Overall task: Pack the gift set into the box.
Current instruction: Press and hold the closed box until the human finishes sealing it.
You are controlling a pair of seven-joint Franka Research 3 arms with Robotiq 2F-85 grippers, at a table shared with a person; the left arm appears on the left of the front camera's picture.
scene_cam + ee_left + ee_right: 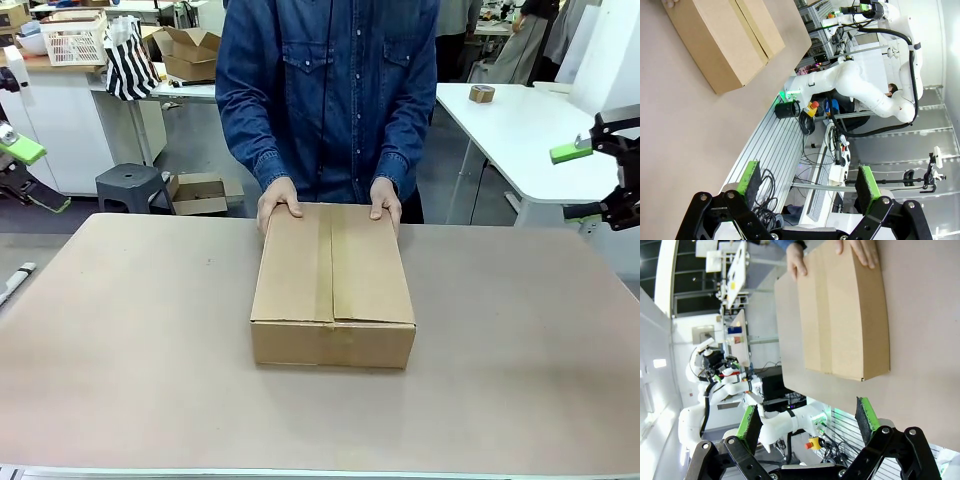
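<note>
The box (333,285) lies in the middle of the table with its flaps folded shut; it also shows in the left wrist view as the box (725,35) and in the right wrist view as the box (845,315). A person in a denim shirt rests both hands (278,200) on its far edge. The gift set is out of view. My left gripper (30,178) hangs open off the table's left side, seen up close as left gripper (809,180). My right gripper (590,180) is open off the right side, right gripper (807,417), holding nothing.
Behind the person, a smaller carton (190,50) with ragged flaps sits on a counter beside a striped bag (130,60) and a white lattice basket (72,40). A grey stool (130,185) stands back left, a white side table (520,130) with a tape roll (482,93) back right.
</note>
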